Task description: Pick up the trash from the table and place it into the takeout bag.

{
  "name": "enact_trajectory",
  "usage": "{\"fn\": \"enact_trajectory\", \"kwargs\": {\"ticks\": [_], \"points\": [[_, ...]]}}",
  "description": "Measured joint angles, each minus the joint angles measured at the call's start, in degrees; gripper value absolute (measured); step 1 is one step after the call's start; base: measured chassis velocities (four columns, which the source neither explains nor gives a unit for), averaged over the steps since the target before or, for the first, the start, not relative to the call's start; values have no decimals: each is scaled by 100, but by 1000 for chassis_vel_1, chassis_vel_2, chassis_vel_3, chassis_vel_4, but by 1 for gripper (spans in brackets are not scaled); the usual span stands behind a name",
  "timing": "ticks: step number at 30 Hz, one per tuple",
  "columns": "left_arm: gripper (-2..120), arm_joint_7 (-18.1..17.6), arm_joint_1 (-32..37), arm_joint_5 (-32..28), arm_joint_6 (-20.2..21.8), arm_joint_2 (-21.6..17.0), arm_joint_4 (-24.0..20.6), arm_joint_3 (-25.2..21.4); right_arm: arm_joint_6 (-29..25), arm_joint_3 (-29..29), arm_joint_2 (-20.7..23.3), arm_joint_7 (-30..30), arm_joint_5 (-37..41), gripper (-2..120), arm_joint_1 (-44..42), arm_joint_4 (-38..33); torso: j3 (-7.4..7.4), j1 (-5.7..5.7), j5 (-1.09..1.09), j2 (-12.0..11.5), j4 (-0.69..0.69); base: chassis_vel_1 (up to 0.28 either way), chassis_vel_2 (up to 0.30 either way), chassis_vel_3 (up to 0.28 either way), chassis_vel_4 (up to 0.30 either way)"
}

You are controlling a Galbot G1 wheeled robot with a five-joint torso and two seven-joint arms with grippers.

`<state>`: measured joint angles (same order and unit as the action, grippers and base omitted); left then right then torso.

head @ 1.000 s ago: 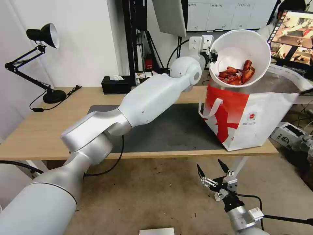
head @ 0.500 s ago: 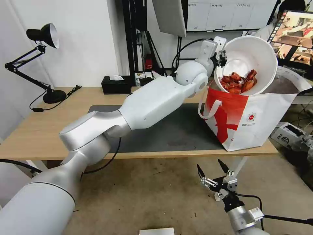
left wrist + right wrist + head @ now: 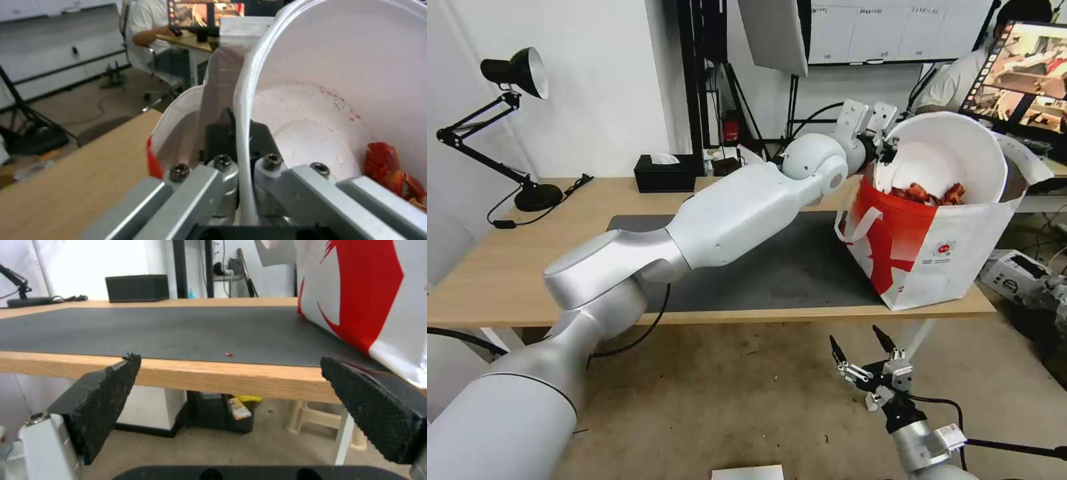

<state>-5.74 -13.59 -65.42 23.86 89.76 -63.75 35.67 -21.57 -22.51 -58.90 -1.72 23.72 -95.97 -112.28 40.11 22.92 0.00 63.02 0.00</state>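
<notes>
Left hand (image 3: 886,148) clamped on rim of white round bowl (image 3: 944,157), one finger inside, one outside; thin wall pinched between pads in left wrist view (image 3: 244,146). Bowl tilted steeply, open side toward robot, lower part already sunk into mouth of takeout bag (image 3: 940,253). Red food scraps (image 3: 930,193) heaped at lowest point inside bowl. Bag upright at right end of bench (image 3: 507,267), partly on dark grey mat (image 3: 774,267), near front edge.

Handling, judged: bowl light, thin-walled, somewhat flexible; rim grip adequate but likely to twist under off-centre scrap load. Greasy residue possible, so slip risk. Scraps loose, liable to spill if tilt increases before bowl is below bag rim. Bag soft-sided, may shift if pushed.

Right hand (image 3: 867,363) parked low in front of bench edge, fingers spread wide, holding nothing. Small red crumb (image 3: 229,354) on mat.
</notes>
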Motion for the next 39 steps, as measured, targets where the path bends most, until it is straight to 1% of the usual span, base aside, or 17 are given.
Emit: {"fn": "enact_trajectory", "kwargs": {"ticks": [7, 14, 16, 18, 19, 22, 23, 25, 26, 29, 30, 32, 33, 34, 37, 38, 39], "points": [[0, 95, -7, -48, 42, 106, 167, 1, 0, 0, 0, 0, 0, 100, 0, 0, 0, 0, 0, 0, 0, 0, 0, 0, 0], [0, 111, -3, 8, 62, 100, 181, 100, 0, 0, 0, 0, 0, 100, 0, 0, 0, 0, 0, 0, 0, 0, 0, 0, 0], [3, 111, -3, 25, 71, 96, 183, 115, 0, 0, 0, 0, 0, 100, 0, 0, 0, 0, 0, 0, 0, 0, 0, 0, 0], [12, 111, -2, 61, 120, 90, 186, 134, 0, 0, 0, 0, 0, 100, 0, 0, 0, 0, 0, 0, 0, 0, 0, 0, 0], [12, 111, -2, 61, 120, 90, 186, 134, 0, 0, 0, 0, 0, 100, 0, 0, 0, 0, 0, 0, 0, 0, 0, 0, 0], [27, 112, -2, 28, 243, 82, 157, 142, 0, 0, 0, 0, 0, 100, 0, 0, 0, 0, 0, 0, 0, 0, 0, 0, 0], [27, 112, -2, 28, 243, 82, 157, 142, 0, 0, 0, 0, 0, 100, 0, 0, 0, 0, 0, 0, 0, 0, 0, 0, 0], [39, 112, -1, -2, 283, 88, 144, 142, 0, 0, 0, 0, 0, 100, 0, 0, 0, 0, 0, 0, 0, 0, 0, 0, 0], [39, 112, -1, -2, 283, 88, 144, 142, 0, 0, 0, 0, 0, 100, 0, 0, 0, 0, 0, 0, 0, 0, 0, 0, 0], [52, 111, 15, -5, 287, 102, 146, 142, 0, 0, 0, 0, 0, 100, 0, 0, 0, 0, 0, 0, 0, 0, 0, 0, 0], [52, 111, 15, -5, 287, 102, 146, 142, 0, 0, 0, 0, 0, 100, 0, 0, 0, 0, 0, 0, 0, 0, 0, 0, 0], [59, 110, 23, -5, 288, 102, 144, 141, 0, 0, 0, 0, 0, 100, 0, 0, 0, 0, 0, 0, 0, 0, 0, 0, 0], [67, 103, 34, -6, 288, 82, 120, 114, 0, 0, 0, 0, 0, 100, 0, 0, 0, 0, 0, 0, 0, 0, 0, 0, 0], [67, 103, 34, -6, 288, 82, 120, 114, 0, 0, 0, 0, 0, 100, 0, 0, 0, 0, 0, 0, 0, 0, 0, 0, 0], [82, 95, 38, -10, 280, 10, 67, 66, 0, 0, 0, 0, 0, 100, 0, 0, 0, 0, 0, 0, 0, 0, 0, 0, 0], [82, 95, 38, -10, 280, 10, 67, 66, 0, 0, 0, 0, 0, 100, 0, 0, 0, 0, 0, 0, 0, 0, 0, 0, 0], [88, 91, 43, -10, 268, -18, 43, 48, 0, 0, 0, 0, 0, 100, 0, 0, 0, 0, 0, 0, 0, 0, 0, 0, 0]]}}
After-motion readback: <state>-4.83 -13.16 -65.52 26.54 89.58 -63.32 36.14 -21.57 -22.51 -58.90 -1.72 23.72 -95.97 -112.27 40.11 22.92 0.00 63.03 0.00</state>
